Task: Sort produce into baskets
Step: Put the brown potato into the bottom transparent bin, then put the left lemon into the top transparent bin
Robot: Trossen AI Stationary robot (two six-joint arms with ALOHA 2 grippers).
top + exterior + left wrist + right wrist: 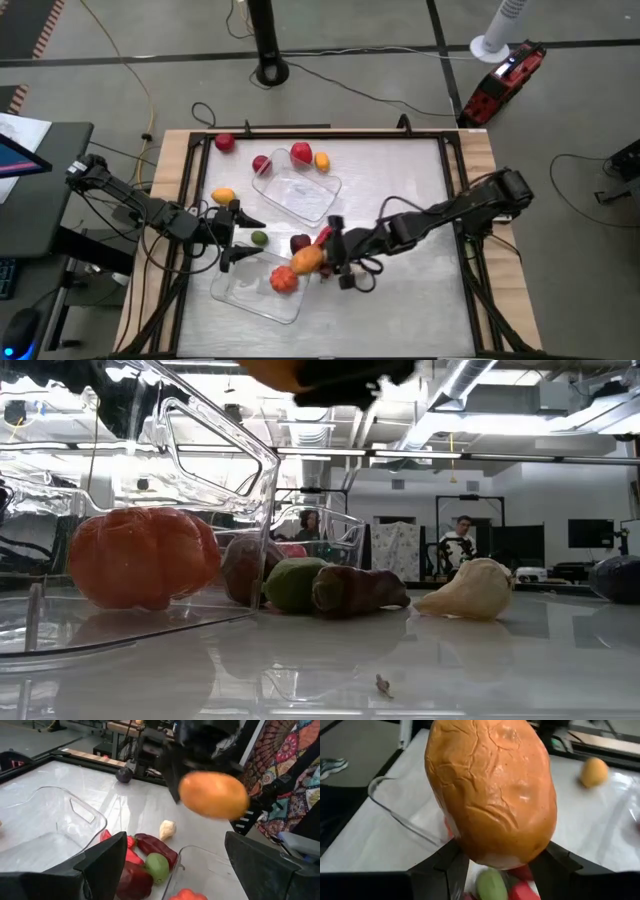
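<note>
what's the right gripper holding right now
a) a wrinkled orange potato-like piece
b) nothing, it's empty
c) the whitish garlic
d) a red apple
a: in the right wrist view the right gripper is clamped on the wrinkled orange piece, and the high view shows it held at the edge of the near clear tray, which already holds an orange-red fruit.

We see overhead view straight down; low view level, close behind clear plastic tray (215, 450); both share it.
</note>
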